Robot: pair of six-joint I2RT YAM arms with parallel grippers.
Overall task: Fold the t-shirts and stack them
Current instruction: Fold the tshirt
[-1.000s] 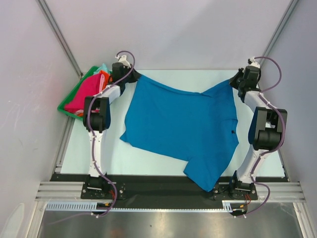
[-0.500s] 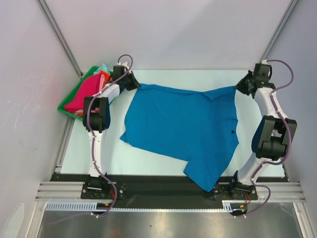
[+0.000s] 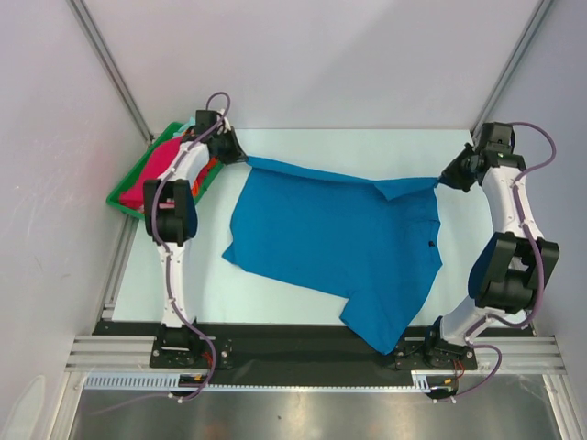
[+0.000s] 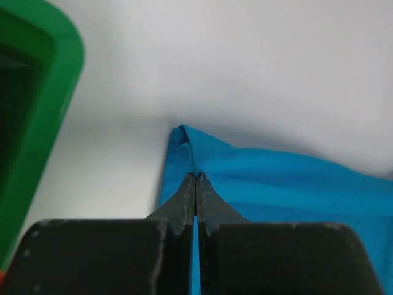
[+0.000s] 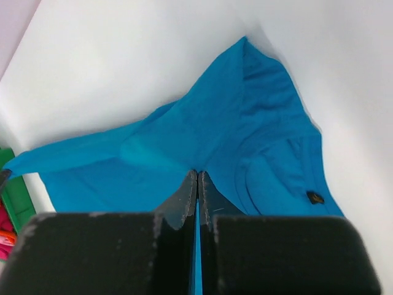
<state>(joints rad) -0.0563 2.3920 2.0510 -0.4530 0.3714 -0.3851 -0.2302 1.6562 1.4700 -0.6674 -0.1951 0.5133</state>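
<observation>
My left pincer (image 4: 195,179) and right pincer (image 5: 198,175) are each clamped tight on the far edge of the soft, smooth blue t-shirt (image 3: 339,238), taut between them; its body lies on the white table (image 3: 202,284), one corner overlapping the near edge, and the green plastic tray (image 3: 119,197) sits just beside my left

bright blue t-shirt (image 3: 339,238), magenta t-shirt (image 3: 161,165), green tray (image 4: 58,104)

Looks like a robotics lab test cell, not a home: plain white panels (image 3: 321,64) boxing in a white desk (image 3: 206,293), aluminium rail (image 3: 110,353) along the bottom, left arm (image 3: 174,275) and right arm (image 3: 512,206) bolted on.
</observation>
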